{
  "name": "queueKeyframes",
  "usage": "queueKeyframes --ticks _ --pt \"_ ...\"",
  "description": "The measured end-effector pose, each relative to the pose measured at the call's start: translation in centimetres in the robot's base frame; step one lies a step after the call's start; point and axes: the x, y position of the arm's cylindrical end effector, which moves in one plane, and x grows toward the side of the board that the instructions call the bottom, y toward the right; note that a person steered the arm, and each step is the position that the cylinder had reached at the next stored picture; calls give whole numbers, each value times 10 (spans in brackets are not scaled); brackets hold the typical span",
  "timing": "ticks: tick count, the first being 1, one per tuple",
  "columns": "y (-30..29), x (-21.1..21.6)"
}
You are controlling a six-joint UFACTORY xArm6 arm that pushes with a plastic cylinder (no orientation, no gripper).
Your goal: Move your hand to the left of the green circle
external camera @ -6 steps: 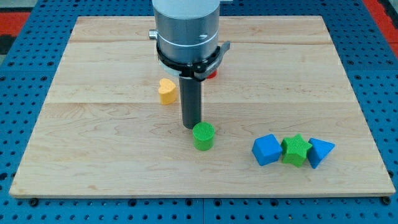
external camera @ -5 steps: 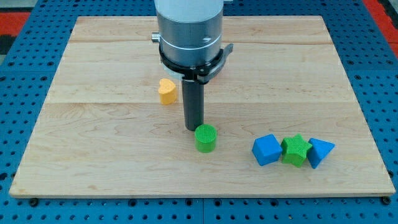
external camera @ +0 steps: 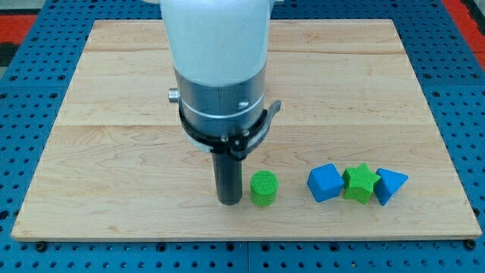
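The green circle [external camera: 264, 188], a short ribbed cylinder, stands on the wooden board [external camera: 114, 152] near the view's bottom centre. My tip [external camera: 229, 202] rests on the board just to the view's left of it, very close, with a thin gap; I cannot tell whether they touch. The rod hangs from the large grey and white arm body [external camera: 220, 83], which hides the board behind it.
A blue cube [external camera: 325, 182], a green star [external camera: 359, 183] and a blue triangle [external camera: 389, 185] sit in a touching row at the view's right of the green circle. The board's bottom edge lies close below my tip.
My tip moved from the top-left of the green circle down toward the view's bottom, now level at its left. The green circle shifted right and down. The yellow block and a red block are now hidden.
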Motion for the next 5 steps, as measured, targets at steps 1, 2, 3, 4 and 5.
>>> queueKeyframes --ticks 1,2,3,4,5 --pt "10 5" --pt "-4 -2" --pt "-4 -4" --pt "-3 -14" --pt "0 -21"
